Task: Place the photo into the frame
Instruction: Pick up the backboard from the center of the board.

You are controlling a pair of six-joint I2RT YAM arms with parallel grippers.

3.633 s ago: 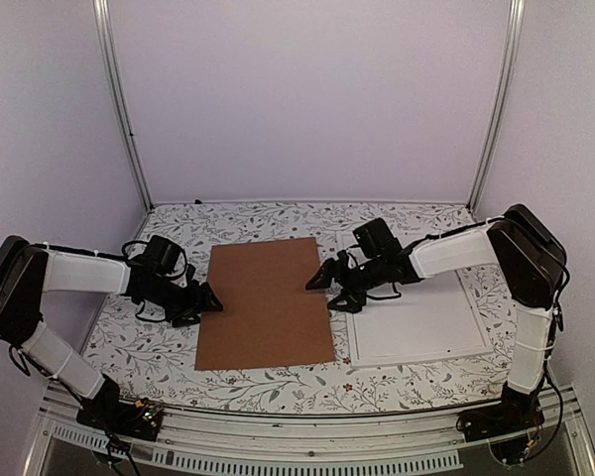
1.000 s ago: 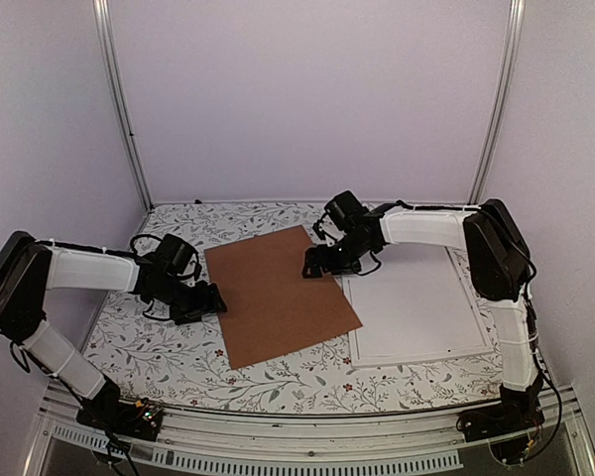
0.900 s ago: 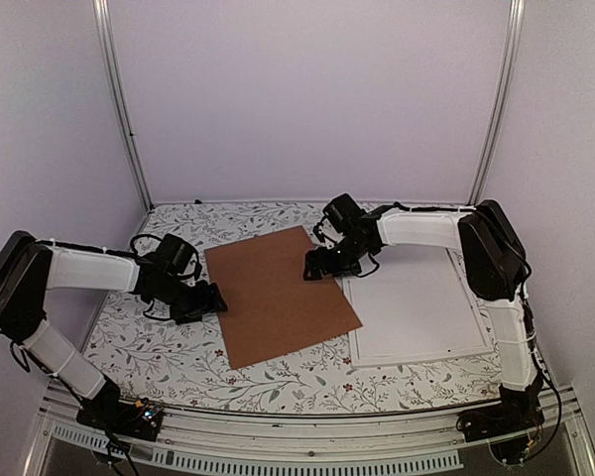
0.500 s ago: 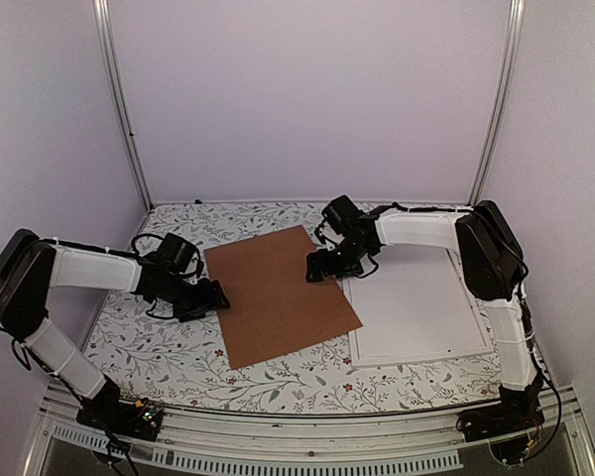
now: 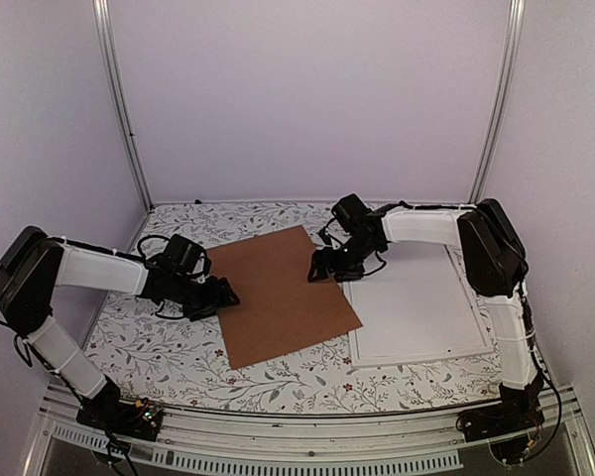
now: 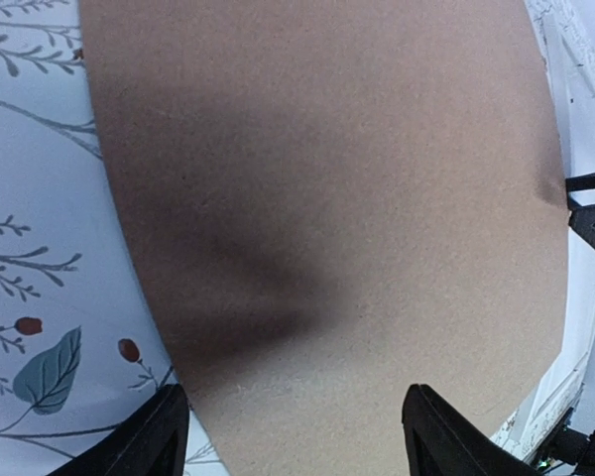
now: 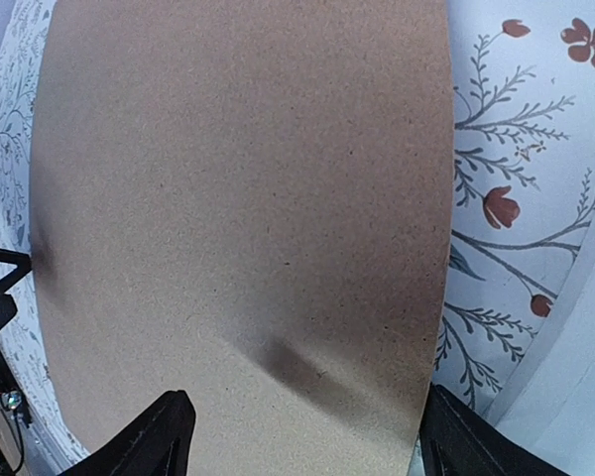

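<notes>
The photo is not in view. A plain brown backing board (image 5: 278, 293) lies skewed in the middle of the table. To its right lies a white rectangle with a thin rim (image 5: 416, 312), apparently the frame with a white surface inside. My left gripper (image 5: 223, 295) is open, low at the board's left edge. In the left wrist view (image 6: 297, 446) its tips stand wide apart over the board (image 6: 317, 198). My right gripper (image 5: 322, 270) is open at the board's right edge. In the right wrist view (image 7: 312, 446) its tips span the board (image 7: 238, 198).
The table has a floral cloth (image 5: 159, 347). Metal posts (image 5: 119, 109) and purple walls stand at the back and sides. The white rectangle's left rim lies under the board's right corner. A metal rail (image 5: 307, 426) runs along the near edge.
The board was turned askew before the last second and has lain still since. My left gripper has slid right to the board's left edge. My right gripper has shifted slightly right.
</notes>
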